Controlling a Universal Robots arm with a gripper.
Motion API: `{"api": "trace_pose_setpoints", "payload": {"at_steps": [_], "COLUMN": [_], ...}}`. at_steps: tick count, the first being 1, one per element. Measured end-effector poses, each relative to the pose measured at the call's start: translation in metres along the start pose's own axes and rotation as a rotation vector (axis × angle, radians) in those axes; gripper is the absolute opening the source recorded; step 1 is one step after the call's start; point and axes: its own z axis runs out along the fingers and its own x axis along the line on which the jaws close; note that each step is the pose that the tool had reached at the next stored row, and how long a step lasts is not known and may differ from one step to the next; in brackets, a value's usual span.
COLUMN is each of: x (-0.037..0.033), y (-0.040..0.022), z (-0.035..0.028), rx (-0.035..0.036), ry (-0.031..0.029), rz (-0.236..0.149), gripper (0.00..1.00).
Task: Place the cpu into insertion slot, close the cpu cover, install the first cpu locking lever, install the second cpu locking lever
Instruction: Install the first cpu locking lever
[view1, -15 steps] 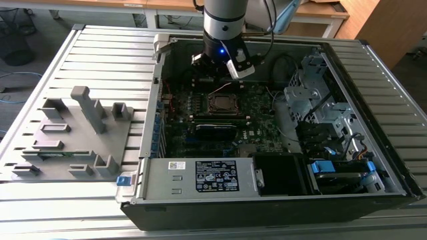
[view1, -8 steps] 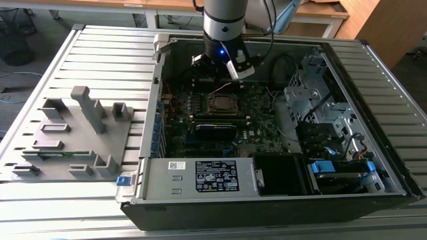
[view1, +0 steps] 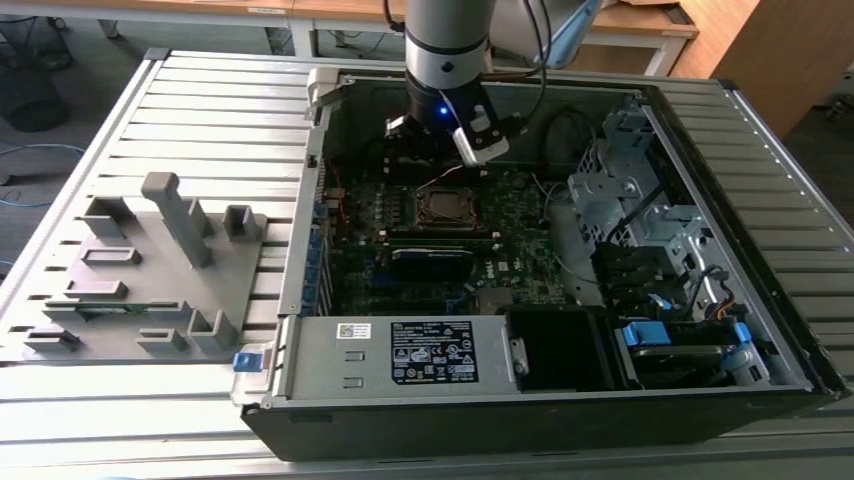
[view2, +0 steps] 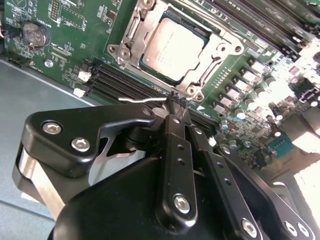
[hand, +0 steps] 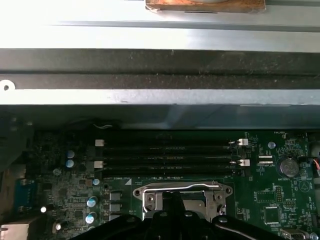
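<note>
The pincer (view2: 176, 102) hangs inside the open computer case (view1: 304, 250), which lies on the slatted desk (view1: 200, 110), with the arm (view1: 447, 40) coming down from above. In the second wrist view its two fingers are pressed together with no gap showing between the tips.

The chip (view2: 172, 47) sits flat in the socket (view1: 445, 205), and the cover (view2: 131, 35) lies down over it, so the grey top shows through the cover's window. All of this is just ahead of the fingertips and below them. In the first wrist view the cover (hand: 182, 189) shows right past the fingers, with the long memory slots (hand: 170, 152) beyond it. Taken together, the two wrist views suggest the tips stand at the socket edge that faces those slots.

What matters here is the thin silver lever (view2: 142, 100). It meets the fingertips and runs out sideways from them, its long axis crossing the line of the fingers and lying roughly along that socket edge. It appears raised off the board rather than tucked down. I cannot tell whether the tips clamp its end or only press against it.
</note>
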Motion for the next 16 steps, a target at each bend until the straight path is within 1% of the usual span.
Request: {"api": "trace_pose_setpoints", "payload": {"at_steps": [2, 3, 8, 13, 16], "x": [0.0005, 0.0006, 0.0008, 0.0010, 0.0011], "y": [-0.0003, -0.0003, 0.0012, 0.0048, 0.0058], "z": [0.0012, 0.0016, 0.0034, 0.0062, 0.0077], "rx": [-0.0002, -0.0003, -0.0003, 0.0012, 0.0021], "ry": [-0.0103, -0.0128, -0.0147, -0.0193, -0.0223], "rz": [-0.002, -0.002, 0.001, 0.027, 0.044], "gripper": [0.11, 0.11, 0.11, 0.11, 0.11]}}
